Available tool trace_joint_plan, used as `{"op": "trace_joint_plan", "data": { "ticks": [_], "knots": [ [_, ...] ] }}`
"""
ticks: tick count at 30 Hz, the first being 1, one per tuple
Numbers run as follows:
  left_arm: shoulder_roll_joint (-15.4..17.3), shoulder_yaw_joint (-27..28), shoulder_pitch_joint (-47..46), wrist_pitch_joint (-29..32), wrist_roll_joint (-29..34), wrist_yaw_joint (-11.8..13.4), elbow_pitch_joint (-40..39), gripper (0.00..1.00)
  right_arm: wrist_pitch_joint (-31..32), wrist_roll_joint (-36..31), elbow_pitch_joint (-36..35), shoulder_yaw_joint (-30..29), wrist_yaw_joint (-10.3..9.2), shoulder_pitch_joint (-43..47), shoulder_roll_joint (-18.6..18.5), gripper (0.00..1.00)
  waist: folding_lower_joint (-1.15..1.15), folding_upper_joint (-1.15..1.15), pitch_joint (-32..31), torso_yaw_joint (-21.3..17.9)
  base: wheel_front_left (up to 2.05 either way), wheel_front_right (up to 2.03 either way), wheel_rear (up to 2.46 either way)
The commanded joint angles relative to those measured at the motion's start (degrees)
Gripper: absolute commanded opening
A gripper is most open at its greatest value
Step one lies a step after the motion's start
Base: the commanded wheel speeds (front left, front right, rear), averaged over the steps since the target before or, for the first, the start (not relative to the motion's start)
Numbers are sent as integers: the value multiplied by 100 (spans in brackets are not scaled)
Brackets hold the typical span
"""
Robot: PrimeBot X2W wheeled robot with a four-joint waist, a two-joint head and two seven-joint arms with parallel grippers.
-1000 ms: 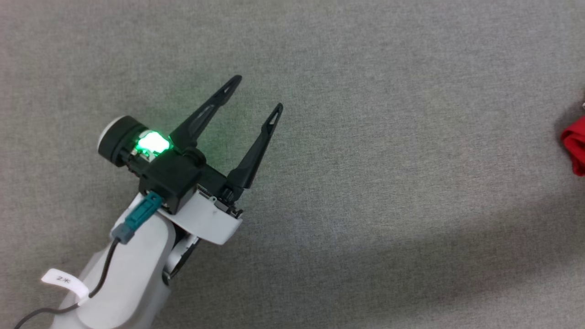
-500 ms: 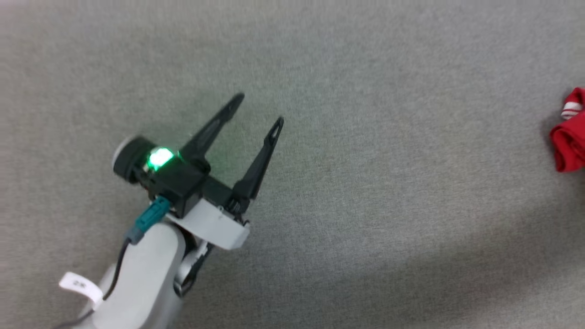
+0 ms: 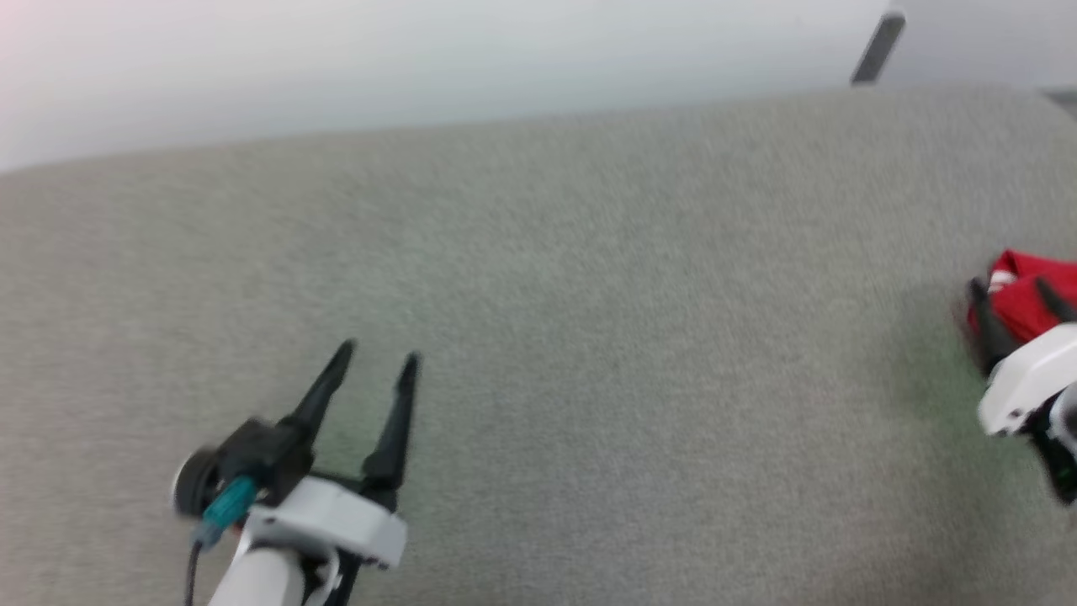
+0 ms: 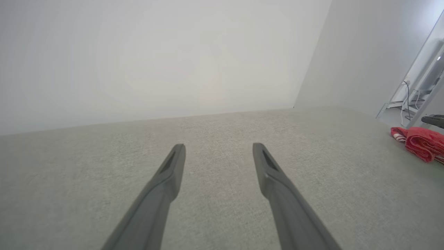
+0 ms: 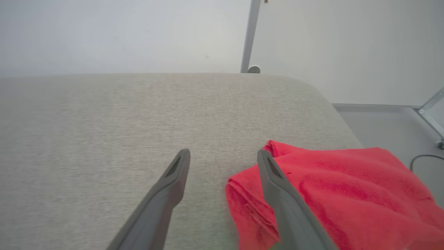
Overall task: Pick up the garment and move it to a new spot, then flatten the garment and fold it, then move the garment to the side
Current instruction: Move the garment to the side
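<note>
The garment (image 5: 347,187) lies bunched and folded near the right end of the grey fabric surface (image 3: 589,337), red with a white-red striped band showing in the left wrist view. My right gripper (image 5: 224,152) is open: one finger rests over the garment's left edge, the other stands over bare fabric, and nothing is pinched between them. In the head view the right gripper (image 3: 1007,288) sits at the right border over the garment (image 3: 1018,307). Far to the left, my left gripper (image 3: 379,353) hangs open and holds nothing. From the left gripper (image 4: 219,147), the garment (image 4: 421,144) shows far off to the right.
A pale wall (image 3: 421,67) runs behind the surface's far edge. A grey metal post (image 5: 248,34) stands behind the far right corner. The surface rounds off just right of the garment, with floor and a dark cable (image 5: 421,158) beyond.
The head camera has tilted up, so the wall and the far edge have come into the picture. My right gripper has come into view at the garment, which lies on the surface.
</note>
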Motion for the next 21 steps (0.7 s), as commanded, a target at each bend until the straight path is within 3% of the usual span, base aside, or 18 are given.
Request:
{"op": "trace_joint_plan", "data": {
  "ticks": [1,9,15,21],
  "knots": [
    [-32,52,125,1,-42,24,24,100,-36,76,-37,9,-9,127,46,100,0,0,-569,403,0,0,0],
    [-177,750,872,1,-27,44,218,100,-96,349,-942,20,-9,909,267,100,0,0,-1200,790,0,0,0],
    [-290,976,1169,1,65,34,225,100,-99,-118,-2108,-747,-8,1774,317,100,0,0,-1423,1050,0,0,0],
    [-365,1053,1460,1,196,-37,107,100,-93,-790,-3341,-1563,-8,3016,624,100,0,0,-1561,1145,0,0,0]
  ]
}}
